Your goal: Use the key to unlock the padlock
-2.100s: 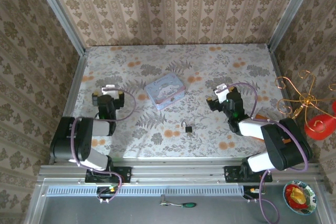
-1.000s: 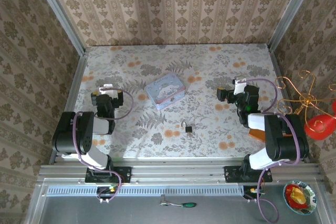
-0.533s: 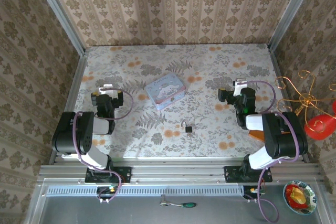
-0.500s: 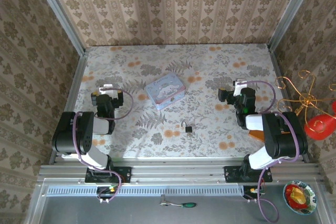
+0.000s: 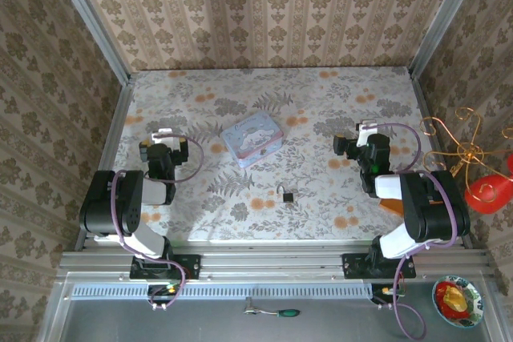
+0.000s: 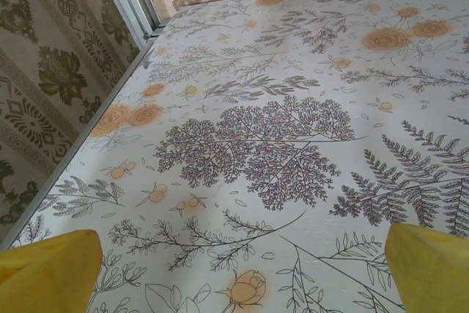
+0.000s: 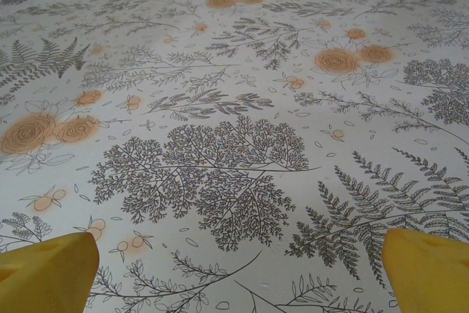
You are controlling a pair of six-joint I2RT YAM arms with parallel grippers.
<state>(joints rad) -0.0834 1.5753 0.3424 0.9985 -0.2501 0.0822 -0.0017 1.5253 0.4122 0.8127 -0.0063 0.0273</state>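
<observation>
The padlock (image 5: 286,195), a tiny black body with a thin shackle, lies on the floral table (image 5: 321,102) near the middle front. The key is too small to make out in these views. My left gripper (image 5: 164,135) hovers at the left side of the table, well apart from the padlock, and is open. In the left wrist view the left gripper (image 6: 238,276) has its yellow fingertips (image 6: 44,269) wide apart over bare cloth. My right gripper (image 5: 357,135) sits at the right side, also open. The right gripper (image 7: 238,276) holds nothing between its fingertips (image 7: 429,265).
A light blue cartoon tin (image 5: 251,138) lies behind the padlock at mid table. A green-handled tool (image 5: 280,312) lies on the grey surface below the front edge. A gold wire ornament (image 5: 457,150) and a small bowl (image 5: 457,300) stand off the right side of the table.
Since two seconds ago the right arm has swung right and drawn back from the padlock, and the left arm has hardly moved. Over the last half second nothing has moved.
</observation>
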